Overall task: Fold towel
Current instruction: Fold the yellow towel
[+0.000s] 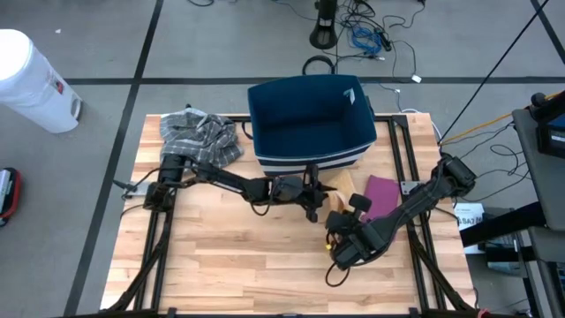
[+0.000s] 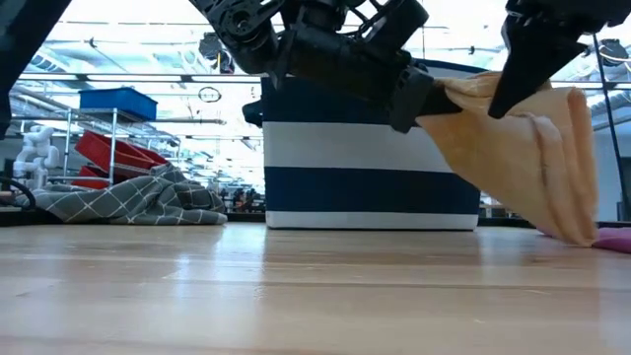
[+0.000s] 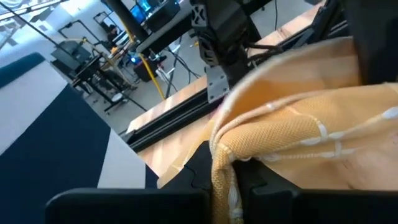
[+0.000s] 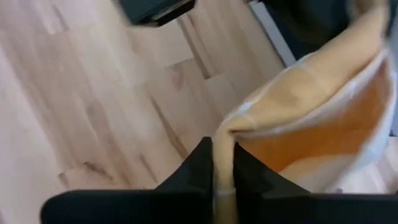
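Pinching yellow towel (image 3: 292,124), both end effectors aloft.

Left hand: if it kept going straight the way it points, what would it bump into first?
The left hand, shut on the yellow towel, points across the table toward the right arm. Beyond the towel it holds, that arm and the table's black rail look nearest, though depth is hard to judge.

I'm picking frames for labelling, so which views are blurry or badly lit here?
Right wrist view: motion-smeared, the yellow towel and table soft. Left wrist view: towel weave sharp near the fingers, room behind soft. Low view: bright ceiling backlights the arms into silhouettes. High view: evenly lit, sharp.
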